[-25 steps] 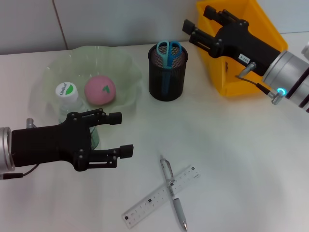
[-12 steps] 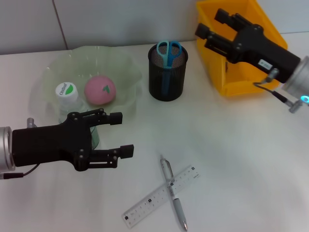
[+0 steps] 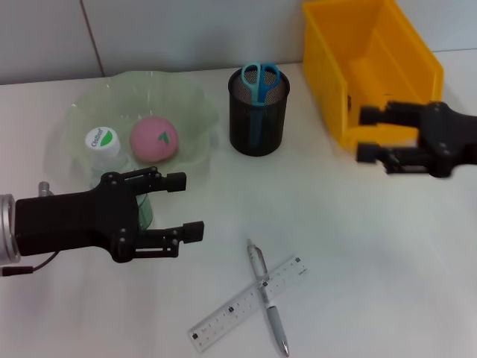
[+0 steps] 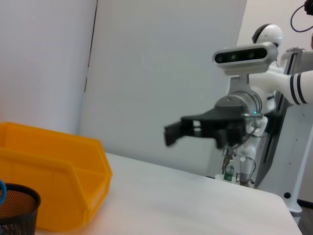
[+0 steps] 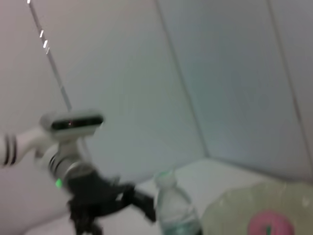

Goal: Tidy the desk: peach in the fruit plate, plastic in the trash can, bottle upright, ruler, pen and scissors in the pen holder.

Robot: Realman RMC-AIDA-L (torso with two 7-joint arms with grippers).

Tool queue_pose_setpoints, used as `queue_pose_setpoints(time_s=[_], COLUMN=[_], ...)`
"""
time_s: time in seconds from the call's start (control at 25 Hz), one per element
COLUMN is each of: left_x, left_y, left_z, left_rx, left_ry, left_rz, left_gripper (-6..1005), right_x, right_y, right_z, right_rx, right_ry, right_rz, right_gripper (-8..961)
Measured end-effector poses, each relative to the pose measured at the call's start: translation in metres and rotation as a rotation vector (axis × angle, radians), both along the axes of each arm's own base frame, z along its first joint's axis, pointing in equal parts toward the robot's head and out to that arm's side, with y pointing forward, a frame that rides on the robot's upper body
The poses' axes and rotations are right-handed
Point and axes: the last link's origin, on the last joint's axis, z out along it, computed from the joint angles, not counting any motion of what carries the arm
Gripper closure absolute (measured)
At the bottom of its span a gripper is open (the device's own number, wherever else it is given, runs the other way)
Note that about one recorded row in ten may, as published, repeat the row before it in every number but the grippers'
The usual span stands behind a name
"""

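Lying across the head view, the white desk (image 3: 358, 261). Sitting in the upper left, the pale green fruit plate (image 3: 186, 104), holding the pink peach (image 3: 154, 139) near its middle. Standing upright at the plate's lower left edge, the bottle (image 3: 104, 147), white cap up, lower part hidden behind the left gripper (image 3: 182, 205). Reaching in from the lower left edge, that gripper, fingers spread wide, gripping nothing, hovering just in front of the bottle. Standing at top centre, the black pen holder (image 3: 258, 119), with the scissors (image 3: 260, 78) sitting inside, blue handles poking above the rim. Occupying the upper right, the yellow trash can (image 3: 369, 67). Hanging at the right edge, just below the can's front corner, the right gripper (image 3: 367, 134), fingers parted, carrying nothing, blurred. Lying at bottom centre, the pen (image 3: 267, 294) and the clear ruler (image 3: 250, 303), crossing each other, the pen resting over the ruler, well apart from the holder. Showing in the left wrist view, the can and the holder's rim at lower left, the other arm's gripper at centre.
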Motion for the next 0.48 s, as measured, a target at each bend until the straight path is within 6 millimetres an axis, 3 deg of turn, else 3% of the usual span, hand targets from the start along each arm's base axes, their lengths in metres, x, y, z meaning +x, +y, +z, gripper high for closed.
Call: queue_pose_setpoints(time_s=[0.12, 0.48], left_x=[0.003, 0.026], left_y=[0.001, 0.009], left_z=[0.000, 0.005], left_rx=[-0.012, -0.054], left_ry=[-0.001, 0.017], left_rz=[-0.001, -0.040], left_gripper=[189, 189], right_x=[0.001, -0.010], right_y=[-0.005, 0.003], right_z=[0.012, 0.015], right_rx=[-0.097, -0.276], right_ry=[-0.119, -0.355], right_rz=[0.017, 0.046], right_gripper=[163, 165])
